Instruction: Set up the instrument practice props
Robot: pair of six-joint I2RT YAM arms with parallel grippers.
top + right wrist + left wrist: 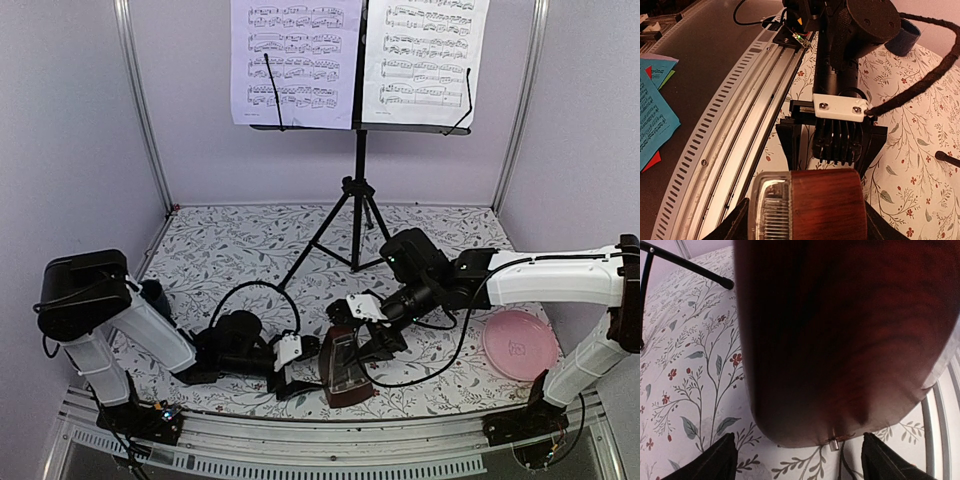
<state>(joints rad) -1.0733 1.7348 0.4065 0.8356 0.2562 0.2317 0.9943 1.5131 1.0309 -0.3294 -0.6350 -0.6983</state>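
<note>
Dark-red metronome [343, 368], close to front rail [350, 437]

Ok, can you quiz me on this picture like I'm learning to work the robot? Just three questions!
1. True or false: the two music sheets are lying flat on the table.
2. What colour is the plate? A blue, B pink, C green.
3. Fill the gap: the left gripper and the right gripper are both at the dark-red ____.

Key:
1. False. They are up on the music stand.
2. B.
3. metronome.
</note>
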